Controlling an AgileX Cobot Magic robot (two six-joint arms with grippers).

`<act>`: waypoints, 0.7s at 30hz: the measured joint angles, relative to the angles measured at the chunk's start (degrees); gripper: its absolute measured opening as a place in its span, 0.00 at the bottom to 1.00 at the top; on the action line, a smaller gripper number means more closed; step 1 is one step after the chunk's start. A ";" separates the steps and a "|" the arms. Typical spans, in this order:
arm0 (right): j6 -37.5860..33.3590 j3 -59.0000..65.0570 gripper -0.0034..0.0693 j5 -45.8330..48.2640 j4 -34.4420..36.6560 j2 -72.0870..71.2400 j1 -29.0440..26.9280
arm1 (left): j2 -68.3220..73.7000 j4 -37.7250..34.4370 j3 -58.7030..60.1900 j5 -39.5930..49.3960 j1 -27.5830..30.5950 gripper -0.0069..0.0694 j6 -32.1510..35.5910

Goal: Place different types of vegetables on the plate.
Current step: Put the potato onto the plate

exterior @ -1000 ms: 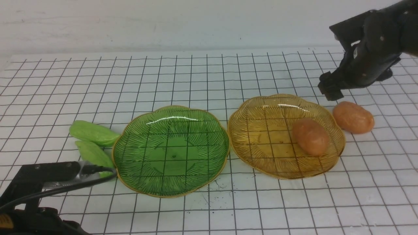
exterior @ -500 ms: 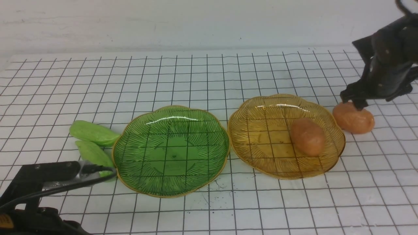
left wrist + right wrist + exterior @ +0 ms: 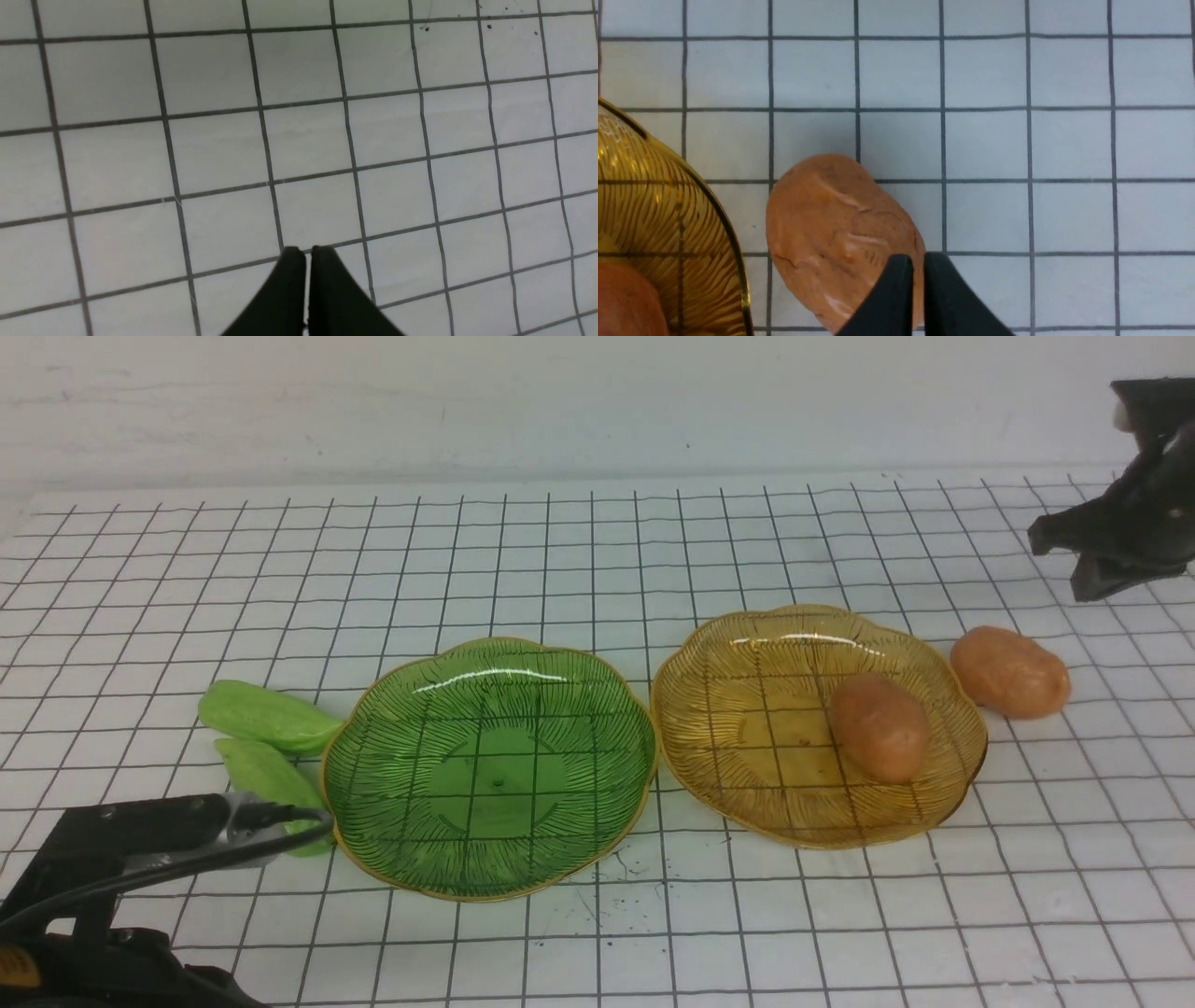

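In front we count two cucumbers: far cucumber [image 3: 266, 717], near cucumber [image 3: 266, 773] part-hidden by the left arm [image 3: 121, 840] — and two potatoes, plated potato [image 3: 878, 726] in the amber plate [image 3: 738, 728], loose potato [image 3: 1010, 672] on the surface [image 3: 840, 915]; left wrist: left fingers [image 3: 285, 289] nearly touching, empty; right wrist: right fingers [image 3: 889, 303] likewise, over the loose potato.

White, black-gridded table [image 3: 597, 560] carrying, from left to right, a far cucumber piece [image 3: 266, 717] just beside a near cucumber piece [image 3: 266, 773], a green plate [image 3: 485, 775], an amber plate [image 3: 747, 728] and one orange-brown potato [image 3: 1010, 672].

Potato [image 3: 879, 726] in right plate [image 3: 747, 709].
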 joint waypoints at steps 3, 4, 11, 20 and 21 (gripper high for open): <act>-1.44 0.00 0.32 -0.07 -0.29 0.05 0.37 | 0.00 -0.05 0.00 0.00 0.00 0.09 0.00; -2.13 0.00 0.38 -0.07 -0.36 0.22 0.44 | 0.00 -0.07 0.00 0.00 0.00 0.09 0.00; -7.49 -0.07 0.85 -0.25 0.13 4.24 1.88 | 0.00 -0.07 0.00 0.00 0.00 0.09 0.00; -7.85 -0.07 0.94 -0.45 0.23 9.21 2.05 | 0.00 -0.12 0.00 0.00 0.00 0.09 0.00; -7.85 -0.07 0.94 -0.45 0.18 9.36 2.05 | 0.00 -0.12 0.00 0.00 0.00 0.09 0.00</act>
